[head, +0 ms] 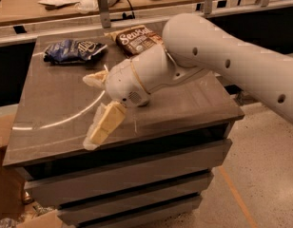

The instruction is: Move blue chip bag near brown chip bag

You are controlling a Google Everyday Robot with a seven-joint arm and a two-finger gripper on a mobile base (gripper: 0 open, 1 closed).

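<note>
Blue chip bag lies untouched; tool hovers spread above table.

We are holding our hand over the front middle of the tabletop, its fingers spread wide, well apart from the blue chip bag at the far left. Only bare surface is lying between them. Our own arm is crossing the right side, covering part of the brown chip bag and crowding the room beside it.
</note>
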